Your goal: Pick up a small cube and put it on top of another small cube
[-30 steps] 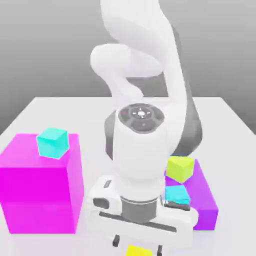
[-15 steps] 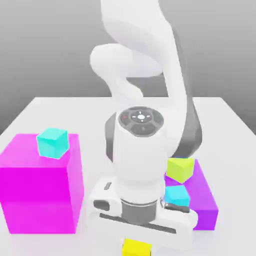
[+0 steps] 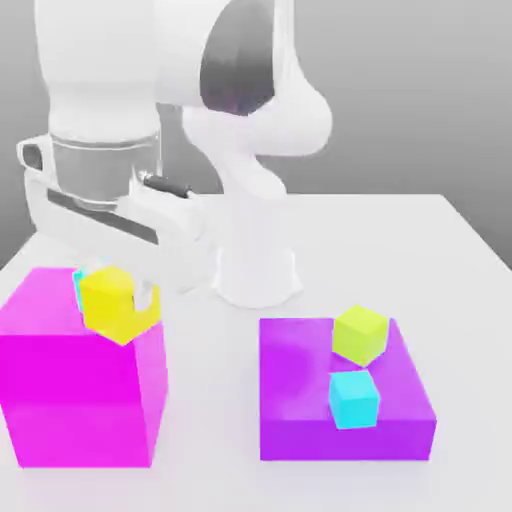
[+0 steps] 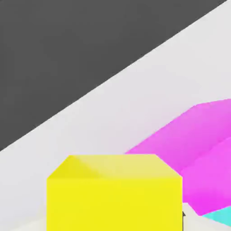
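Working across the exterior view from its left, I have the magenta block [image 3: 80,390] first, standing on the pale table [image 3: 210,410]. At its top I can pick out a narrow piece of the turquoise cube [image 3: 79,288], mostly covered from this side by the yellow cube [image 3: 118,305]. That yellow cube is the one I'm carrying: my gripper [image 3: 121,284] is closed on it, with one fingertip [image 3: 146,296] showing against its side. It hangs turned at an angle, in front of the turquoise cube as I see it (I can't tell from here whether the two touch).

Next along, the arm's white base [image 3: 255,265] stands farther back on the table, with the upper links above it.

Toward the exterior view's right lies the low, wide purple block [image 3: 300,400], well apart from the magenta one. It carries two cubes: the cyan cube [image 3: 354,400] nearer its front edge, and the lime cube [image 3: 361,334] just behind, slightly farther right and turned corner-on.

My hand view has the yellow cube large and close, with the magenta block beyond it and a corner of the turquoise cube beside that.
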### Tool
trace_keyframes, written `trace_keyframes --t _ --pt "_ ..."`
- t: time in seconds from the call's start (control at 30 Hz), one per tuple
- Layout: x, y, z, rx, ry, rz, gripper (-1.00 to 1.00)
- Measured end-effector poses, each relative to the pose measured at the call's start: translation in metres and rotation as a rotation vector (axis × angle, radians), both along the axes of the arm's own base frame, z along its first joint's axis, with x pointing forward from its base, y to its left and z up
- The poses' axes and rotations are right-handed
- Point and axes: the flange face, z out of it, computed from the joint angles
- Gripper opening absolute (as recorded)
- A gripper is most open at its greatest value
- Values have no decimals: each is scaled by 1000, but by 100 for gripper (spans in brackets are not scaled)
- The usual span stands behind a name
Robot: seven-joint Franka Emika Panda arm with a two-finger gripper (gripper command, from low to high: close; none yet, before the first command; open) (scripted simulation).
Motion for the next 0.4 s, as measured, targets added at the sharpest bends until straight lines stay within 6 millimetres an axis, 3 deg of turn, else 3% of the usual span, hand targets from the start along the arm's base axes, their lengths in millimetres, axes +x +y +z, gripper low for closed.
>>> trace_keyframes --t 0.13,0.2,0.27,0.3,0.4 --pt "-44 -21 38 33 -13 -81 -100" --pt "-53 -26 29 41 -17 -98 -100" --pt "-55 -27 3 44 -18 -102 -100" --pt "-56 -27 -9 44 -18 -103 100" --pt "-56 -27 -9 44 -18 -103 100"
